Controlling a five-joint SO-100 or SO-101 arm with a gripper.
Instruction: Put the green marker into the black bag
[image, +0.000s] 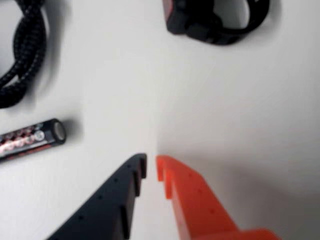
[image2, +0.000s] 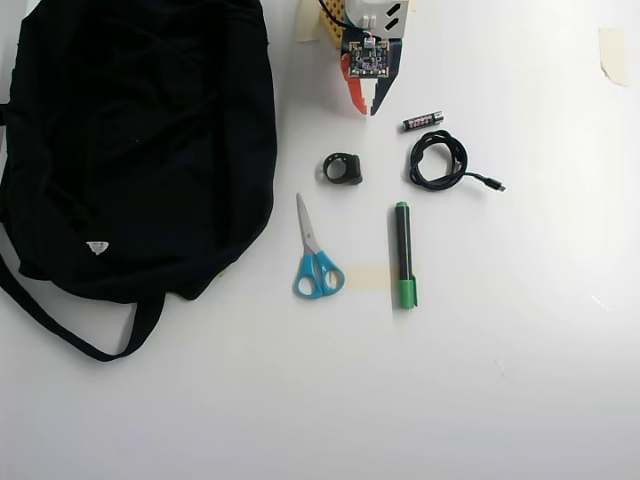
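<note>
The green marker (image2: 403, 254), black-barrelled with a bright green cap, lies on the white table in the overhead view, cap toward the near edge; the wrist view does not show it. The black bag (image2: 130, 150) fills the left side of the overhead view, its straps trailing toward the front. My gripper (image2: 366, 108) hangs at the top centre, well behind the marker and right of the bag. In the wrist view the gripper (image: 151, 167) has its black and orange fingers nearly together over bare table, with nothing between them.
A small battery (image2: 422, 121) lies just right of the gripper, also seen as the battery (image: 31, 137) in the wrist view. A coiled black cable (image2: 438, 162), a small black ring-shaped item (image2: 343, 168) and blue-handled scissors (image2: 315, 257) lie around the marker.
</note>
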